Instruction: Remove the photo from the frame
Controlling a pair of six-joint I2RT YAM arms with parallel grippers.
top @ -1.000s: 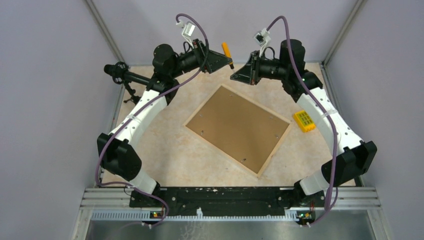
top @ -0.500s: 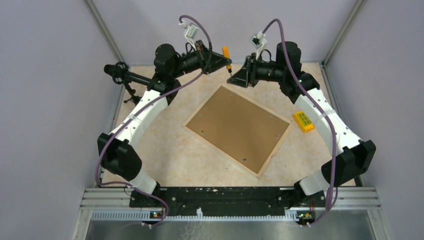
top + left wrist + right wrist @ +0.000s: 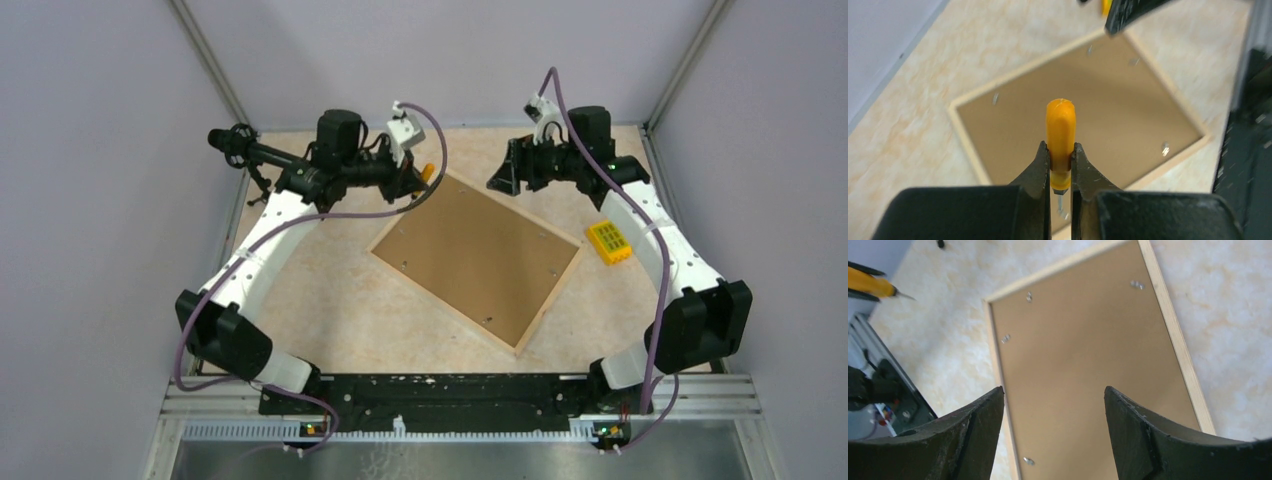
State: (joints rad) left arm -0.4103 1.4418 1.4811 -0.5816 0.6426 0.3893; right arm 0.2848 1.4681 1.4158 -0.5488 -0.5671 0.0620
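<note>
Frame [image 3: 475,258] face-down on table [image 3: 330,300], photo hidden under backing; left end effector [image 3: 1060,150] clamped on orange-handled screwdriver [image 3: 1060,127], right end effector [image 3: 1053,392] apart above frame; next, probably: put the screwdriver away on the left.

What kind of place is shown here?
Probably a robot lab cell: plain grey walls with metal posts, a left arm and right arm bolted to a rail, a table holding one frame.

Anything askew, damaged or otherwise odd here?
Only the frame stands out: it lies face down, turned diagonally to the table edges. No damage or spill shows. The left pincer grips an orange-handled tool; the right pincer hangs open, empty.
</note>
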